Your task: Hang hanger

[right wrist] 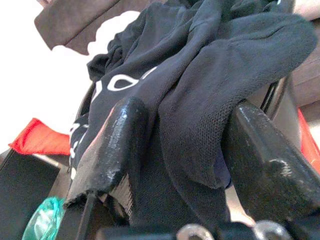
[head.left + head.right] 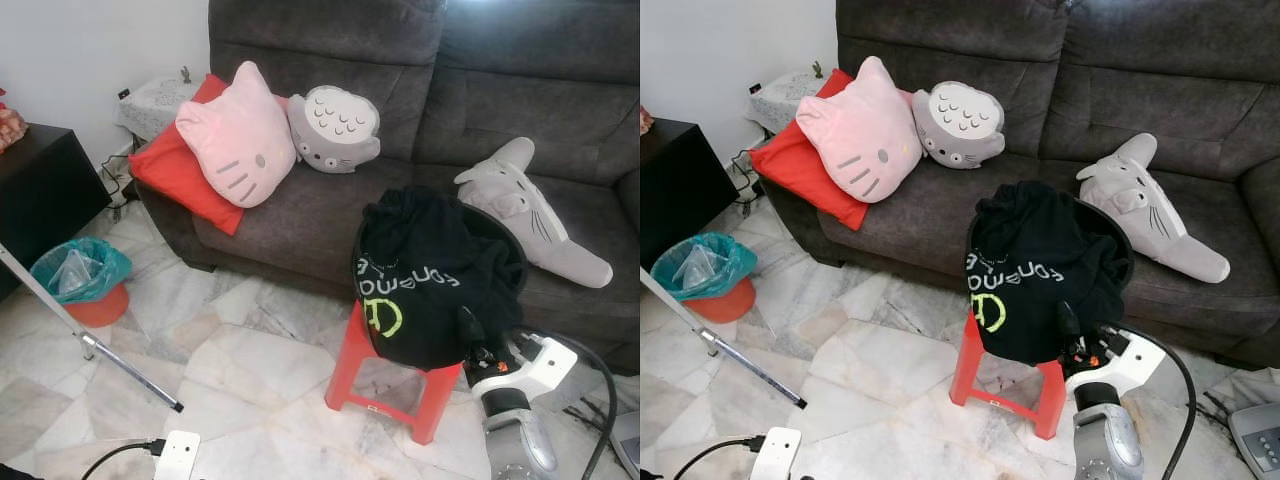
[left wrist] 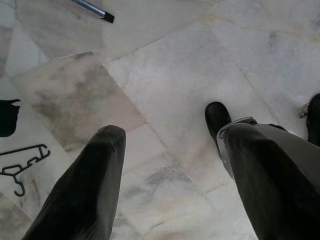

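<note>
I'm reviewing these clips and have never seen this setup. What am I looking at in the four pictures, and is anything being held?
This is a walking humanoid robot with two arms, each ending in two long black fingers. The two wide pictures come from its head, looking down at a grey sofa with plush cushions. A black garment is heaped over a basket on a red stool.

The other two pictures come from wrist cameras looking along the fingers. The right gripper is open, with a fold of the garment lying between its fingers; it has not closed on it. The left gripper is open over the marble floor, where a black hanger lies.
</note>
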Robot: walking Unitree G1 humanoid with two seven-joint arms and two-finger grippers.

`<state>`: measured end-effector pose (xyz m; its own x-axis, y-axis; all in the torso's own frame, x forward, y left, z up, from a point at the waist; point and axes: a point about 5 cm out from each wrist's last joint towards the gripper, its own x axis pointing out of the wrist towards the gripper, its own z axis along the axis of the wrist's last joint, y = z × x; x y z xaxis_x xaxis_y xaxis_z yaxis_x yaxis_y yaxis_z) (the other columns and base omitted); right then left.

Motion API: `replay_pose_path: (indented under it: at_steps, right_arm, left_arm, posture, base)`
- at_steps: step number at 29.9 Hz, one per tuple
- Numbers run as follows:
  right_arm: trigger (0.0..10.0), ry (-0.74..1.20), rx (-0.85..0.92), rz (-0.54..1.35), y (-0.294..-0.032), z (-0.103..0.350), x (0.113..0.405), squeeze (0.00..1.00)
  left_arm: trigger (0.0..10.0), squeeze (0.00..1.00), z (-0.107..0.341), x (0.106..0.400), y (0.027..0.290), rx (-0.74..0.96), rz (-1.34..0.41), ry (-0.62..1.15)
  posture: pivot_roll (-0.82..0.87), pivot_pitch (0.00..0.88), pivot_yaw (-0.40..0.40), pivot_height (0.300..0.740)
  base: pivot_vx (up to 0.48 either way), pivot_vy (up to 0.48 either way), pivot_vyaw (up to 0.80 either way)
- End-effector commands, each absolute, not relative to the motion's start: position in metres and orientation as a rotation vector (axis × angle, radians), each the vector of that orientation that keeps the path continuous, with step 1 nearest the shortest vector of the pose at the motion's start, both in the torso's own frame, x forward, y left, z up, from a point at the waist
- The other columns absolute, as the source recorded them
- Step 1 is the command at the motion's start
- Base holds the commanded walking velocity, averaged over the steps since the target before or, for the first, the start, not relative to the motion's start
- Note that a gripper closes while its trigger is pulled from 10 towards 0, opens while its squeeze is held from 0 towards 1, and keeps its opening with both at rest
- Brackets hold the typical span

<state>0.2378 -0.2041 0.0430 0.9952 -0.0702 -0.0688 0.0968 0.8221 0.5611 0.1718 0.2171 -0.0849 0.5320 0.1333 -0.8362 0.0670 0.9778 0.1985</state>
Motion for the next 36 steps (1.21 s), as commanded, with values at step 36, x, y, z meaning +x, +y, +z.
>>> replay_pose_path:
  at_steps: [36]
  right_arm:
    - [0.0, -0.154, 0.48, -0.12, -0.24, 0.115, 0.318, 0.0]
  left_arm:
    - [10.0, 0.0, -0.084, 0.172, 0.22, 0.238, 0.033, 1.014]
  posture:
    - [-0.12, 0.0, 0.038, 0.736]
  base:
    - [0.0, 0.0, 0.0]
